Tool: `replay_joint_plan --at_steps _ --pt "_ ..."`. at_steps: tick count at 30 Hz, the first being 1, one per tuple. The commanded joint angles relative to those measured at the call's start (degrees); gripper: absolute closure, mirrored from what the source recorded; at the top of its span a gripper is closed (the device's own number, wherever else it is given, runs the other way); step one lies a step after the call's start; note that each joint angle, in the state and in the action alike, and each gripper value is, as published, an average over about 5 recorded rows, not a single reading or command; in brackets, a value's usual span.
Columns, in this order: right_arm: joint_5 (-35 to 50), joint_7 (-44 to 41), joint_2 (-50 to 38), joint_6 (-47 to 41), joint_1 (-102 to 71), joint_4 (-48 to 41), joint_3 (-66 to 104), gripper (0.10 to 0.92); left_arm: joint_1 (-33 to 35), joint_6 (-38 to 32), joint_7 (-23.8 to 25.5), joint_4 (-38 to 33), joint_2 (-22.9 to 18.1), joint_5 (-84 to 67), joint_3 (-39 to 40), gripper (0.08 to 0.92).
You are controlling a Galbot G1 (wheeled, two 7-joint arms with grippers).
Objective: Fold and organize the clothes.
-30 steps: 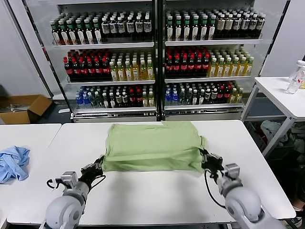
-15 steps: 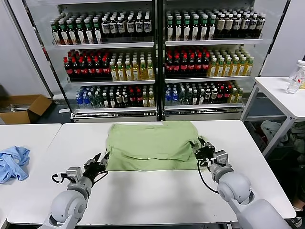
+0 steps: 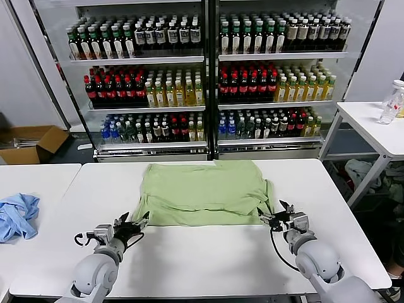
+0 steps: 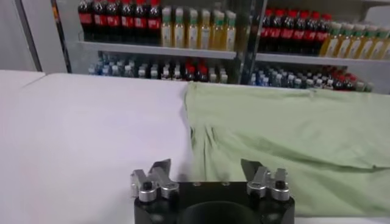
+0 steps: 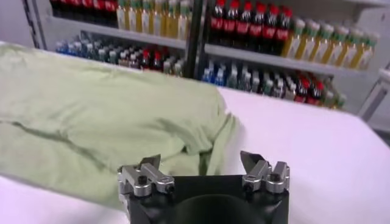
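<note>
Rounded grey arm shells are seen. Each black-bodied gripper, left gripper (image 3: 134,225) and right gripper (image 3: 276,216), carries silver screwed finger brackets; black cables are looped behind both wrists.

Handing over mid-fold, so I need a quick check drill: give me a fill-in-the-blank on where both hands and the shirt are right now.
1. The green shirt lies on the ____ table.
2. The left hand, by the shirt's near left corner, is ____.
3. The right hand, by the near right corner, holds ____.
4. The blue garment lies on the table to the robot's ____.

Missing words: white; open; nothing; left
</note>
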Motion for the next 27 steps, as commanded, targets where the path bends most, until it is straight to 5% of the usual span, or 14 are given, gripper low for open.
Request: replay_joint_plan --at_steps 1,17,27 --pt "2.45 0.32 1.17 -1.28 0.54 -2.98 -0.92 0.423 -1.32 0.37 -0.15 3.25 -0.36 -0.89 0.99 0.377" --pt "3.14 -0.97 -2.70 1.99 -6.09 3.87 0.73 0.861 5.61 0.45 2.21 -4.85 -0.78 -7.03 -1.93 0.842" --pt "1.49 -0.48 -8.76 3.42 -21.20 18.23 6.86 0.877 22.13 -0.30 2.09 -18.58 -1.79 -5.27 -8.48 0.904"
